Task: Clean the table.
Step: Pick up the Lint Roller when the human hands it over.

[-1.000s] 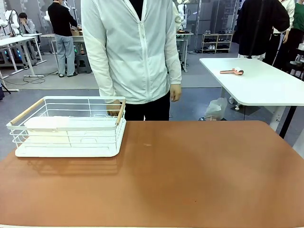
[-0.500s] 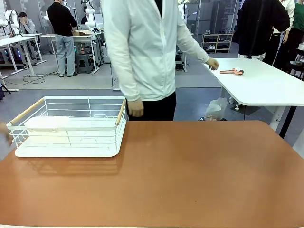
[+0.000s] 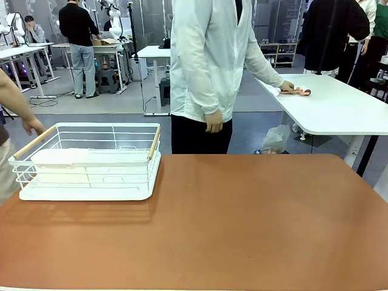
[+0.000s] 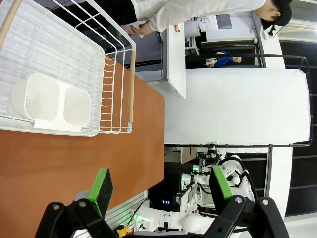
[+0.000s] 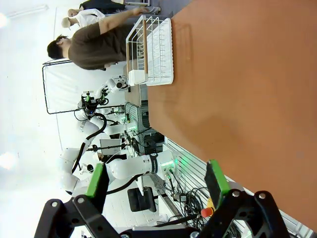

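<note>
Past the right gripper (image 5: 156, 177), seemingly apart, table (image 5: 237, 74)

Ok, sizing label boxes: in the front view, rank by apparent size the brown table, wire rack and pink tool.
Largest: brown table.
Then: white wire rack.
Smallest: pink tool, by the person's hand; it lies farther off, so its true size is unsure.

Reddish-brown table (image 3: 254, 224), smooth matte top, rounded corners, pale edge. White wire dish rack (image 3: 85, 177) sits on a white tray (image 3: 79, 195) at the table's far left corner, close to both edges. Rack has a wooden handle (image 3: 154, 143) at each end.
</note>
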`<action>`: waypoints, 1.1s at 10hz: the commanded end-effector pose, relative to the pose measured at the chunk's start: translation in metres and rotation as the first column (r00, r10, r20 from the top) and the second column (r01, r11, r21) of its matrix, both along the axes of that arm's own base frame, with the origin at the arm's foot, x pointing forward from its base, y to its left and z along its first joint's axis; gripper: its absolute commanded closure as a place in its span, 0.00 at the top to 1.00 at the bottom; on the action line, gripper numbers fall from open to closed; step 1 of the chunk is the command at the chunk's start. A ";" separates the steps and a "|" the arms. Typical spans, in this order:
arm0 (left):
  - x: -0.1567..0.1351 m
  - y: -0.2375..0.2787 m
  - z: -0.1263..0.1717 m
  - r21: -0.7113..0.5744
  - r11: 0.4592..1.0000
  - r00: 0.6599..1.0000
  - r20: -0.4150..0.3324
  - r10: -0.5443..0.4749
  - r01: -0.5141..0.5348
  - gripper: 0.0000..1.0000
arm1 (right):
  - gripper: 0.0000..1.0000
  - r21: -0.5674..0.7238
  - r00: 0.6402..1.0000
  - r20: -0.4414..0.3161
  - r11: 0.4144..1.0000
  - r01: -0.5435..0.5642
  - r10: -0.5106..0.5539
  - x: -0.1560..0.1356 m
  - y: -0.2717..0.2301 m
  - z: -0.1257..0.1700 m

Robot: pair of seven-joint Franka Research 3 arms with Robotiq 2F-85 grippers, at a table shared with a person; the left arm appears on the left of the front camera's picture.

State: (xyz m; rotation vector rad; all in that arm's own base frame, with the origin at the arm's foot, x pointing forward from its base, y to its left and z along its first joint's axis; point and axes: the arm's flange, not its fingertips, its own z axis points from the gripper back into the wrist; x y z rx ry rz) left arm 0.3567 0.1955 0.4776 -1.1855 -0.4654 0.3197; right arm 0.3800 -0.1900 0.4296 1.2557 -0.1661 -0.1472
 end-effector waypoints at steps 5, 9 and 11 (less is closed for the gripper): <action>-0.002 0.002 0.002 -0.016 1.000 1.000 0.015 -0.006 0.006 1.00 | 1.00 0.006 1.000 0.008 1.000 -0.003 0.003 0.000 0.001 0.002; -0.002 0.002 0.002 -0.016 1.000 1.000 0.015 -0.006 0.006 1.00 | 1.00 0.006 1.000 0.008 1.000 -0.003 0.003 0.000 0.001 0.002; -0.002 0.002 0.002 -0.016 1.000 1.000 0.015 -0.006 0.006 1.00 | 1.00 0.006 1.000 0.008 1.000 -0.003 0.003 0.000 0.001 0.002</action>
